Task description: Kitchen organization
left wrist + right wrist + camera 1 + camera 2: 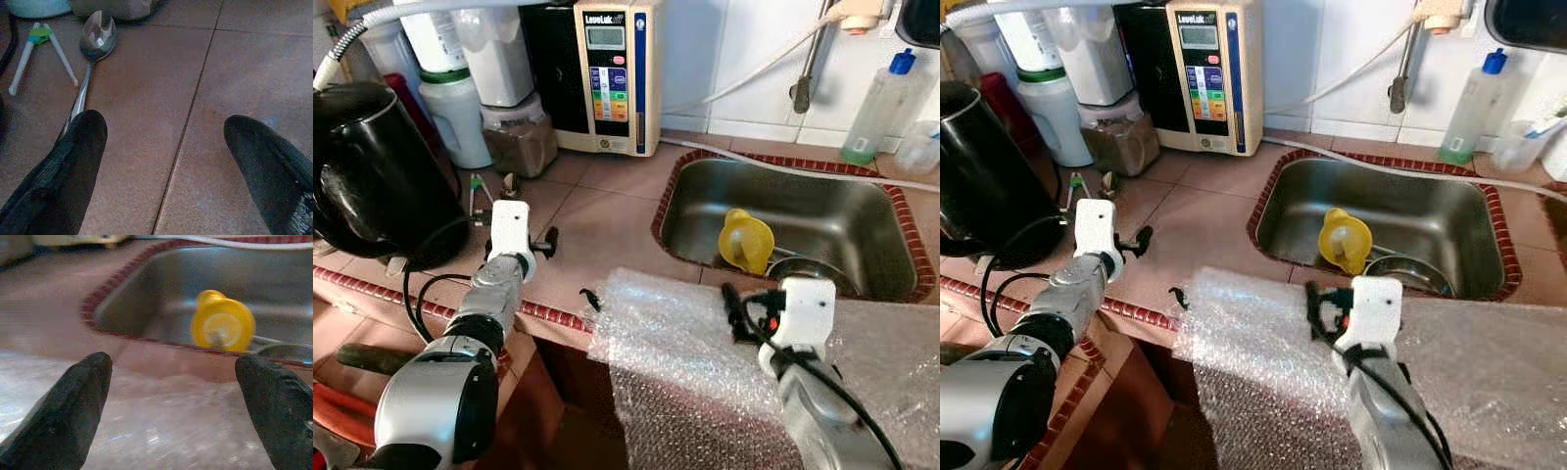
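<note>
left gripper (164, 147): fingers spread wide, empty, low over the tiled counter (597, 211) — aimed at the spoon, likely lining up a pick
spoon (93, 46): lay flat on the tiles, bowl toward the jars at the back, handle running under the left gripper's one finger; whether they touched I couldn't tell
chopstick-like sticks (41, 51): white pair with a green clip, just beside the spoon
right gripper (176, 401): fingers apart, nothing held, over the bubble wrap (685, 372) at the counter edge — faced the sink
sink (700, 191): steel basin, held a yellow funnel (745, 241) tipped on its side and a metal bowl (798, 267) near it
kettle (372, 176): black, just beside the left arm
next: probably shut on the spoon handle – thin and flat on tile, could slip
</note>
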Controlling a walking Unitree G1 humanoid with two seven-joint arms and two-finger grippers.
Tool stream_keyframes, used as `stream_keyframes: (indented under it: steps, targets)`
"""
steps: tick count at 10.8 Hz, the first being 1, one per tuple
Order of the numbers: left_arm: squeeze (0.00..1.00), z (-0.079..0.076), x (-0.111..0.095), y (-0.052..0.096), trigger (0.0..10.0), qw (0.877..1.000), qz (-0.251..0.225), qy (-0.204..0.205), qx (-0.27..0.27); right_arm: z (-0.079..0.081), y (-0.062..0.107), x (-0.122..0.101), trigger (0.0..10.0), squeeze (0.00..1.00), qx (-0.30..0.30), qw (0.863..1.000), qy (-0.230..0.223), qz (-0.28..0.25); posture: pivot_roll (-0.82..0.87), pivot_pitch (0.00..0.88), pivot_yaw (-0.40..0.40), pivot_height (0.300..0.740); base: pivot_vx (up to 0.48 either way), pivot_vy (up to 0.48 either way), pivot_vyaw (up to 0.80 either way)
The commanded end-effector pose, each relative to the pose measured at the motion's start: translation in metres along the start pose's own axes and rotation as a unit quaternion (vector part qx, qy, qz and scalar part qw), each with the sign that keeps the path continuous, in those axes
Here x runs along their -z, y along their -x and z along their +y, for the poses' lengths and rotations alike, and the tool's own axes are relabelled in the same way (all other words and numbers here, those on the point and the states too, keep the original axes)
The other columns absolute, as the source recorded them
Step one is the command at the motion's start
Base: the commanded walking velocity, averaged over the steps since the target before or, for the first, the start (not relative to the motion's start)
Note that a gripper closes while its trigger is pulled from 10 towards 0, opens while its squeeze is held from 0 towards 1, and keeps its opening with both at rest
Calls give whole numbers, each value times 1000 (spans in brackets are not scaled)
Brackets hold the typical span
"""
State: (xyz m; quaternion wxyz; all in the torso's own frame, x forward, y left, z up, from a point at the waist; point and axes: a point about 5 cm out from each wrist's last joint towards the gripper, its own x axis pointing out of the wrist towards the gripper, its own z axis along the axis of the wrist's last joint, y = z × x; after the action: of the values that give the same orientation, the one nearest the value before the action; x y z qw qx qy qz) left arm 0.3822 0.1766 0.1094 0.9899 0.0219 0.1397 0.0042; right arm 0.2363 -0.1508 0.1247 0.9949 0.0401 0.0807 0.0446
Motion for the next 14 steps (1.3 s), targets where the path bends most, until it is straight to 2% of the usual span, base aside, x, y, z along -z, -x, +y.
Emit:
stream_keyframes:
  steps: [1,2,3,4,5,6,7,8,12,13,14]
  targets:
    - [0,-2,-4,-1,10000,1000,3,11,5,16,5,-9,10000,0,-63,998,0,-27,-87,0,89,740,0,0,0]
    - [0,-4,-6,-2,10000,1000,2,15,7,21,7,-15,10000,0,-80,994,45,-55,-90,0,90,740,0,0,0]
    - [0,-6,-7,-2,10000,1000,1,19,15,24,8,-21,10000,0,-90,991,68,-77,-90,0,90,740,0,0,0]
    - [0,-8,-6,-2,9608,1000,3,21,19,29,10,-31,10000,0,-112,987,53,-103,-88,0,89,740,0,0,0]
    - [0,-10,-4,-2,4314,999,9,29,32,35,12,-34,10000,0,-143,984,30,-105,-84,0,88,740,0,0,0]
    - [0,-12,-2,-2,1569,998,11,33,43,39,13,-35,10000,0,-162,981,25,-105,-84,0,88,740,0,0,0]
    - [0,-12,-1,-1,0,998,12,36,46,41,14,-36,10000,0,-177,978,28,-109,-82,0,85,740,0,0,0]
    - [0,-14,2,-1,0,997,16,46,57,49,17,-36,10000,0,-212,971,17,-105,-80,0,85,740,0,0,0]
    - [0,-19,2,0,0,996,16,48,77,55,19,-30,10000,0,-240,967,20,-88,-73,0,83,740,0,0,0]
    - [0,-18,-6,-1,1882,997,-11,36,68,55,19,-30,10000,0,-241,966,22,-86,-74,0,83,740,0,0,0]
    - [0,-11,-16,-2,9098,997,-42,50,36,55,19,-30,10000,0,-240,967,23,-85,-72,0,83,740,0,0,0]
